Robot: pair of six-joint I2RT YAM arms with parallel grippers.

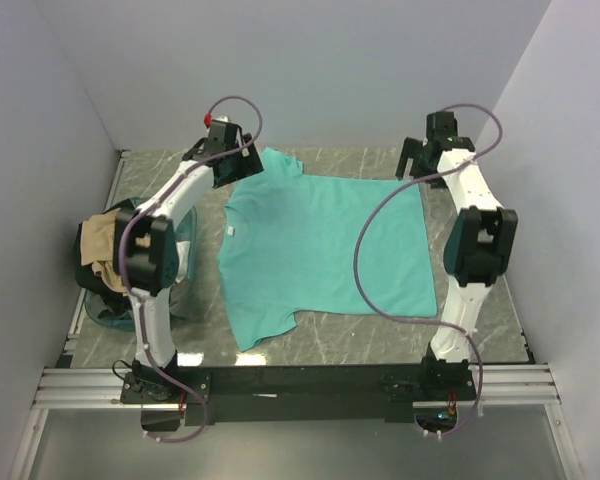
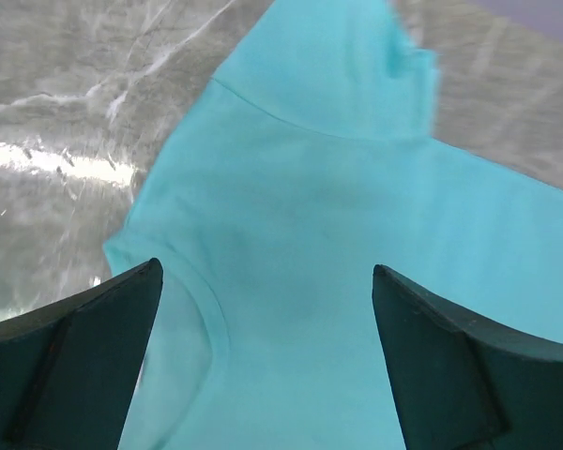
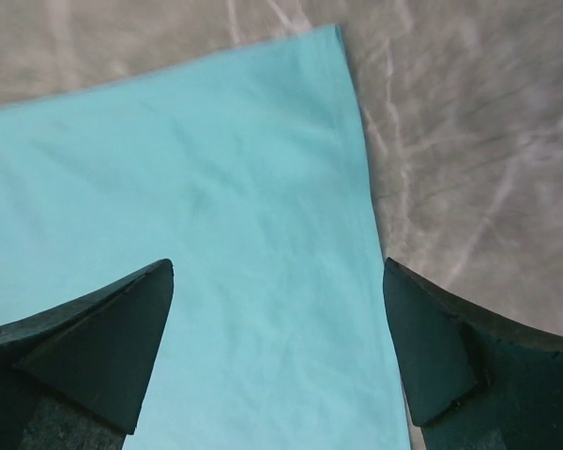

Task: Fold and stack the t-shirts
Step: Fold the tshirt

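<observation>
The white neck label (image 1: 230, 232) on the teal t-shirt (image 1: 320, 250) is unreadable; your left gripper (image 2: 266, 272) and right gripper (image 3: 277, 267) gape wide, holding nothing.

A teal t-shirt (image 1: 325, 250) is spread flat and unfolded on the table (image 1: 330, 342), with the collar to the left, the hem to the right and one sleeve far, one near. A tan shirt (image 1: 100, 240) is bunched atop dark shirts (image 1: 90, 274) at the left.

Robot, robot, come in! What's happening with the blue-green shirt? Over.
Left tool open over far shoulder. Right tool open over far hem corner. Teal t-shirt spread flat, unfolded. Nothing lying on it.
</observation>
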